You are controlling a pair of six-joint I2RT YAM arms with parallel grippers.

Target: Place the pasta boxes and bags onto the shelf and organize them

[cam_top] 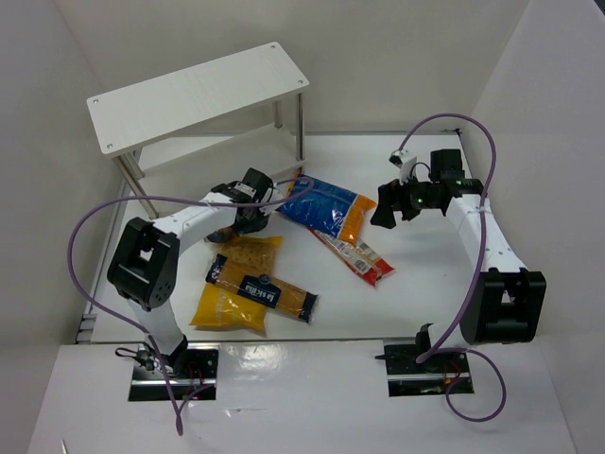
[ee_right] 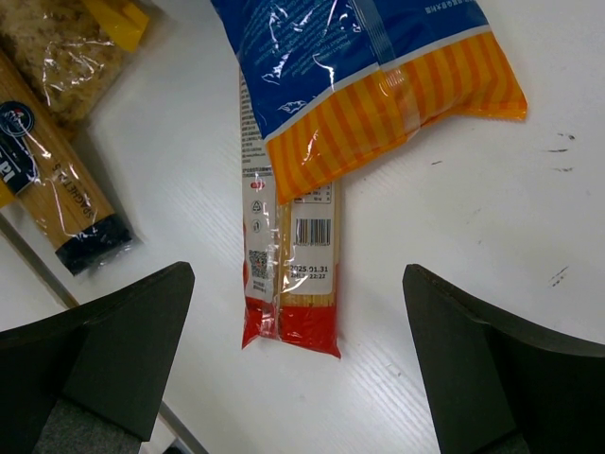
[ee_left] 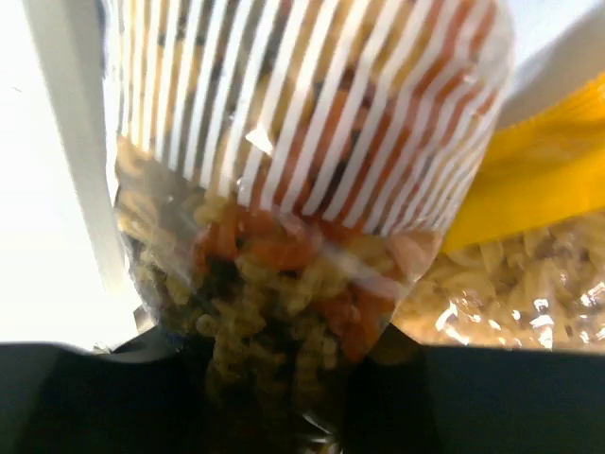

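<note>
Your left gripper (cam_top: 250, 200) pinches the lower end of a striped bag of tricolour fusilli (ee_left: 284, 236), just in front of the shelf (cam_top: 198, 95). The hold looks shallow to me: if you lift quickly, the slippery film may slide out, or the bag may strike the shelf. This arm reaches forward and low, with the wrist bent down. Further right of the shelf, your right gripper (cam_top: 388, 206) hangs spread wide above the narrow red packet (ee_right: 288, 284), which lies partly under the blue bag (ee_right: 359, 57).
</note>
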